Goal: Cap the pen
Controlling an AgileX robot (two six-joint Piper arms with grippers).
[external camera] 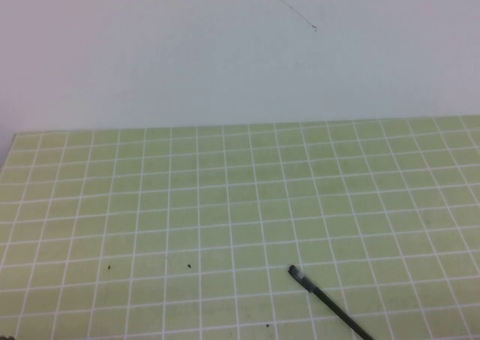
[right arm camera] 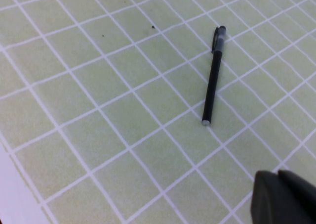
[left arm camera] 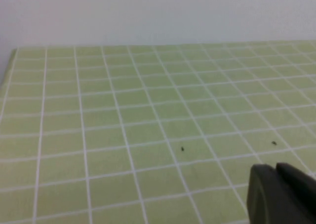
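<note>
A thin black pen lies flat on the green grid mat at the front right, slanting toward the front edge. In the right wrist view the pen carries a short clear cap with a black end and clip on one end, and the other end shows a small silver spot. My right gripper hovers apart from the pen, shut with nothing in it. My left gripper is shut and empty over bare mat at the left. Neither gripper shows in the high view.
A few tiny black specks dot the mat near the front middle. The mat's far edge meets a plain white wall. The mat's left edge shows in the left wrist view.
</note>
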